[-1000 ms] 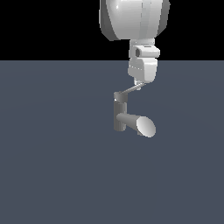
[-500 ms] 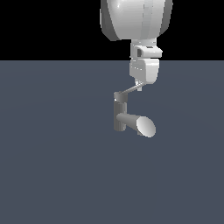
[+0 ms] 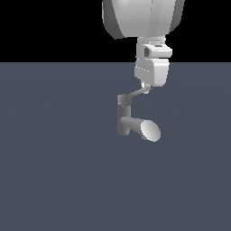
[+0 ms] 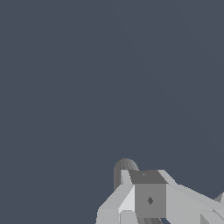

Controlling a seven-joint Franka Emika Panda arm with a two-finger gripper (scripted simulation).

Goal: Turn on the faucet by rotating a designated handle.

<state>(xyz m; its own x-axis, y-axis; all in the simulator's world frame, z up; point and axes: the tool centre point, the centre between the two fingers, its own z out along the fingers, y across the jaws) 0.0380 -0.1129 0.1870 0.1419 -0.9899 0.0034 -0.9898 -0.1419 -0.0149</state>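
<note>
The grey faucet (image 3: 122, 121) stands upright on the floor, its thick spout (image 3: 140, 126) ending in a pale oval face. The thin handle (image 3: 135, 94) runs from the post's cap up toward the exterior view's right. My gripper (image 3: 145, 86) hangs from the white arm directly over the handle's far tip and touches it. In the wrist view, pale fingers (image 4: 117, 202) flank a dark grey block (image 4: 150, 197), which looks like the handle's end. Behind that block a rounded part of the faucet (image 4: 125, 167) shows. How far apart the fingers stand does not show.
A flat blue-grey floor (image 3: 54, 171) spreads all around the faucet. The bulky white arm (image 3: 142, 18) fills the space above the gripper. Nothing else shows in either view.
The gripper has crept slightly toward the exterior view's right, staying at the handle's tip. The handle's angle looks almost the same.
</note>
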